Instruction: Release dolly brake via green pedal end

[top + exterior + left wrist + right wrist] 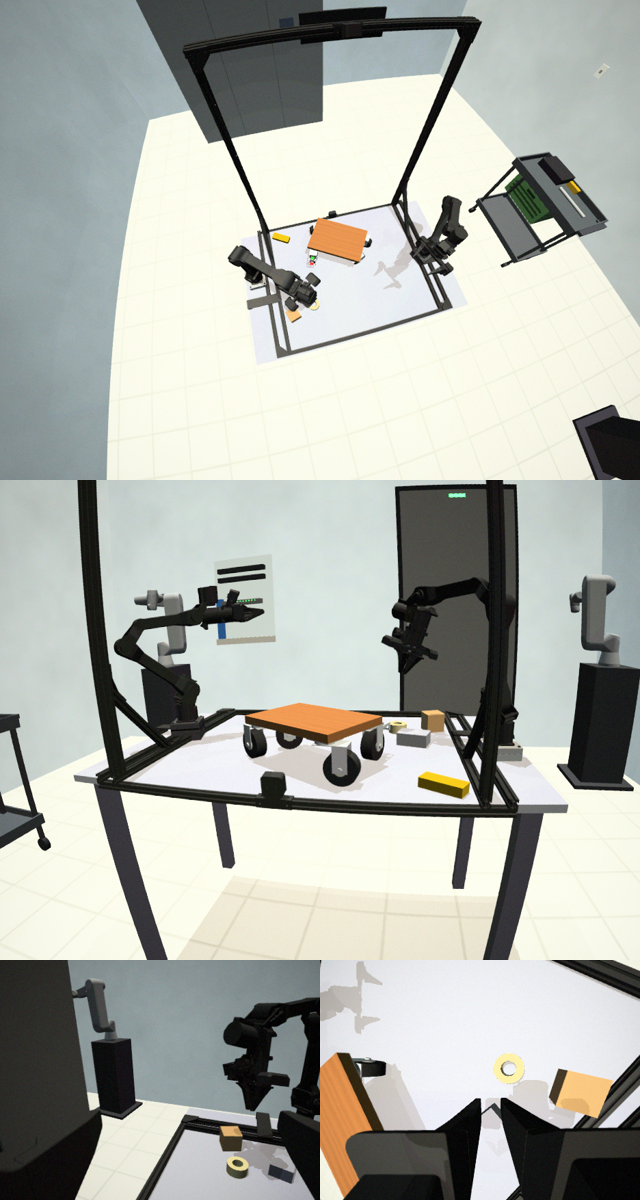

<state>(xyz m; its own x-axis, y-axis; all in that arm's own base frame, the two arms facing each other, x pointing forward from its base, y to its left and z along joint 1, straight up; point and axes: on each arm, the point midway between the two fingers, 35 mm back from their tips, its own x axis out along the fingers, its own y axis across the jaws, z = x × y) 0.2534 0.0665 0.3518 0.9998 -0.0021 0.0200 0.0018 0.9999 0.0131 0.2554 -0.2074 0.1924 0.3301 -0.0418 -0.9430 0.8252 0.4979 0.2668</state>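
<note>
The dolly (338, 238) (310, 718) (335, 1107) has an orange deck on black caster wheels. In the top view the brake pedal's green end (312, 258) shows beside the deck's left corner, with its red end (311, 264) farther out. The pedal is hidden in the right wrist view. My right gripper (405, 671) (250, 1110) (490, 1102) points down, nearly closed and empty, high above the table and off to the dolly's side, clear of the pedal. My left gripper (262, 612) (188, 1118) is open and empty, raised high on the other side of the table.
A grey block (413, 738) (281, 1173), a yellow ring (314, 308) (231, 1169) (499, 1068) and an orange box (293, 315) (432, 721) (231, 1142) (584, 1092) stand near the right arm. A yellow block (281, 237) (442, 784) lies near the black frame's upright.
</note>
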